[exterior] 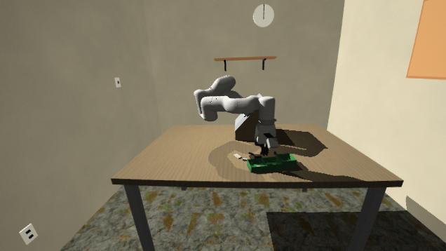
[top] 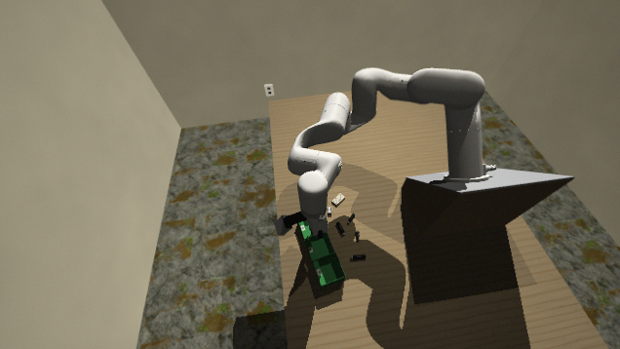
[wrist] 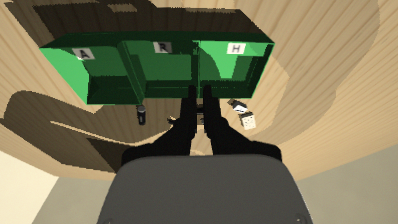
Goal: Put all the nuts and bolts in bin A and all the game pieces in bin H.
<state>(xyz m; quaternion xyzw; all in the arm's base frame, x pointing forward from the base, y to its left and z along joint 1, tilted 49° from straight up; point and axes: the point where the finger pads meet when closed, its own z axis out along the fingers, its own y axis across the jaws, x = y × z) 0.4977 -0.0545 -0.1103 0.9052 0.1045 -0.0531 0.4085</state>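
A green bin has three compartments marked A, R and H. It also shows in the top view and the exterior view. My gripper is slightly open with nothing between the fingers. It hangs over the bin's near wall, at the divider between R and H. It shows in the top view too. A dark bolt lies on the table beside the bin. A white die and a small dark piece lie to the right of my fingers.
Several dark bolts and a pale tile lie on the table beside the bin. The arm's dark base block stands to the right. The bin is close to the table's left edge.
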